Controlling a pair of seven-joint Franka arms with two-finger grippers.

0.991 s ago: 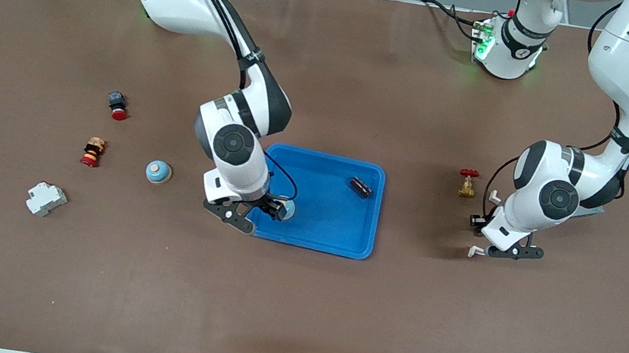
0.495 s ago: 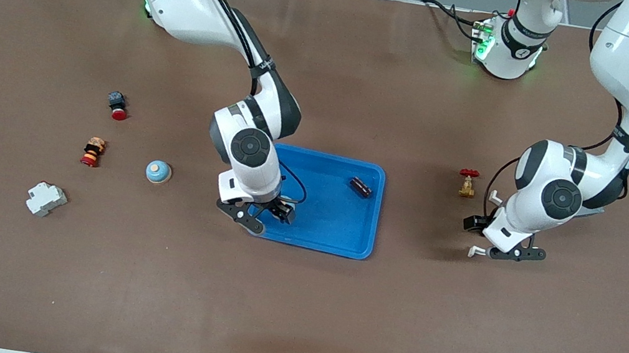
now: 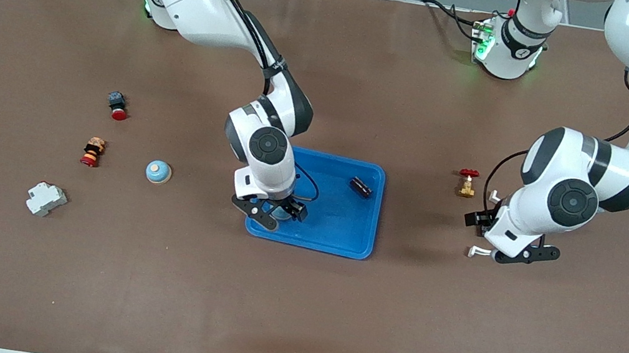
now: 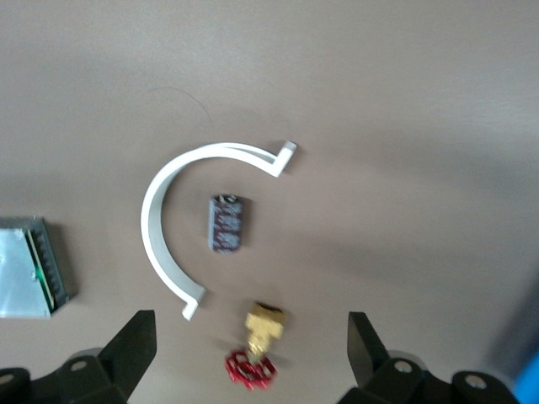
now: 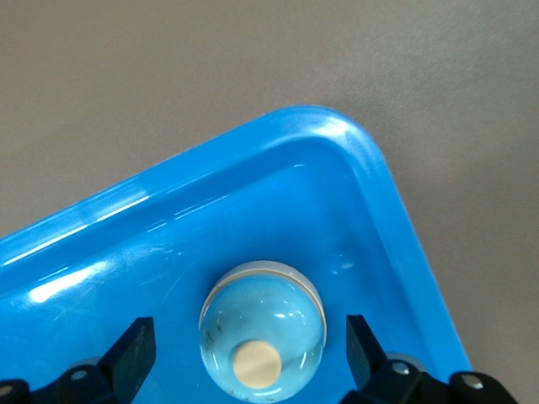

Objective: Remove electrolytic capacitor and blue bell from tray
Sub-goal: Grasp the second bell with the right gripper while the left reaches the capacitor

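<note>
**Blue bell sits between spread jaws: a clean close is what this needs**

Brown matting covers the whole table. At the right arm's end lie things that look like no part of this job: a white breaker block [image 3: 46, 199], a stacked red-and-orange button [image 3: 93, 151], a small red-capped switch [image 3: 117, 105] and a second bell [image 3: 158, 171], all well apart from the tray.

Next comes the right gripper [image 3: 276, 211], low over the tray [image 3: 336, 237] at the corner nearest the front camera, toward the right arm's end. Its jaws stand wide and hold nothing. The right wrist view shows the blue bell [image 5: 263, 324] upright on the tray floor between the two fingers, close to the rim. I would say the grasp is the step in hand. The dome is smooth and rounded, so the fingers should meet it low, at the pale band around its base, and squarely from both sides. Too high and it may squirt out. The rim beside it leaves one finger little room.

Farther along, the electrolytic capacitor [image 3: 361, 187] lies on its side in the tray, near the edge toward the left arm's end.

Last, the left gripper [image 3: 514, 253] hangs over bare matting, jaws fully apart and empty, on its way up. Below it lie a brass valve [image 4: 257, 349], a white curved clip [image 4: 164, 244] and another dark capacitor [image 4: 226, 223].
</note>
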